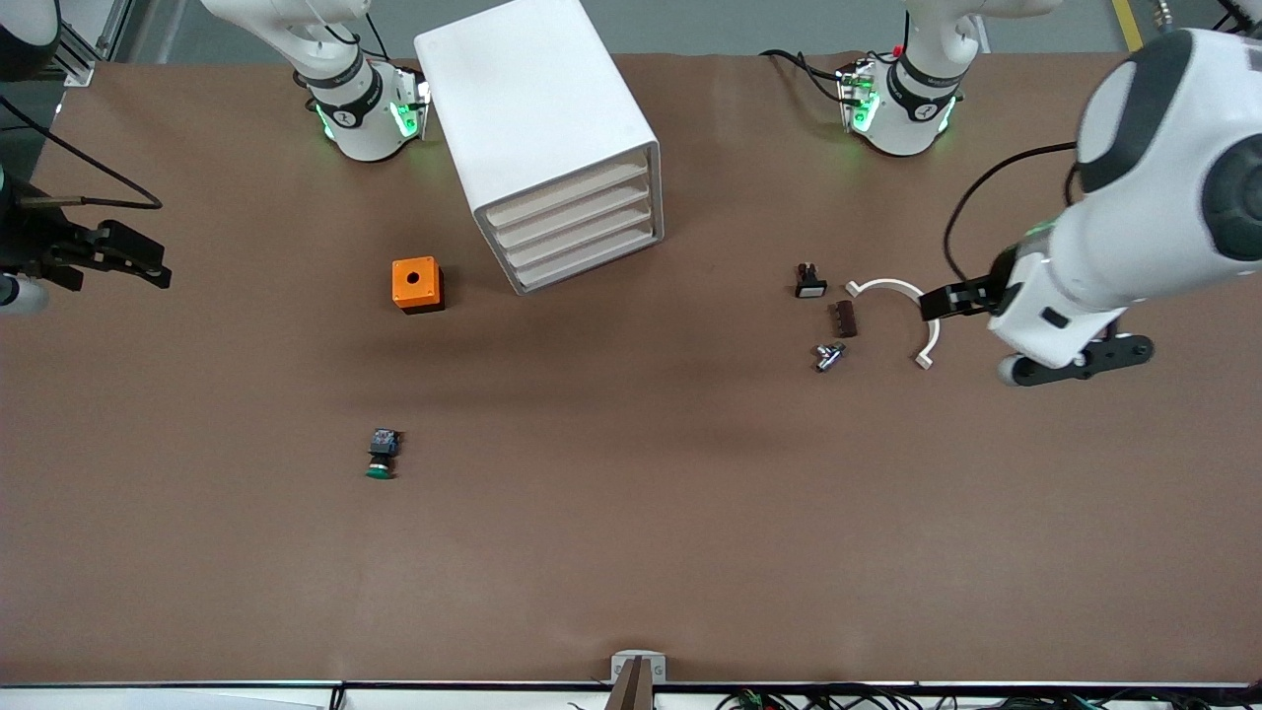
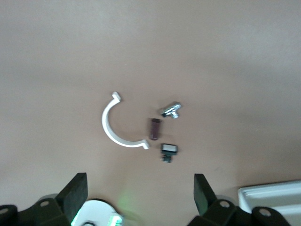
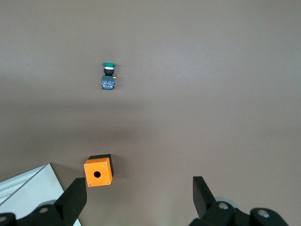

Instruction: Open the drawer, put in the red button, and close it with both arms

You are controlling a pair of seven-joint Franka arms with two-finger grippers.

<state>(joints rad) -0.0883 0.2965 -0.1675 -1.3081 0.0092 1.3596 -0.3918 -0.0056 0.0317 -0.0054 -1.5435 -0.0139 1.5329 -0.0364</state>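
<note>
Only the front view shows the drawer cabinet's (image 1: 552,148) four fronts, all shut; the red button appears in no view. The left end effector (image 2: 137,179), wide and empty, hangs over the worktop (image 1: 631,552) by the white clip (image 2: 115,122). The right end effector (image 3: 138,181), also wide and empty, hangs over the right arm's end, near the orange box (image 3: 98,172). The worktop's middle lies open.

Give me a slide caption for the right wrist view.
Open right gripper above an orange box and a green button on the brown table.
</note>
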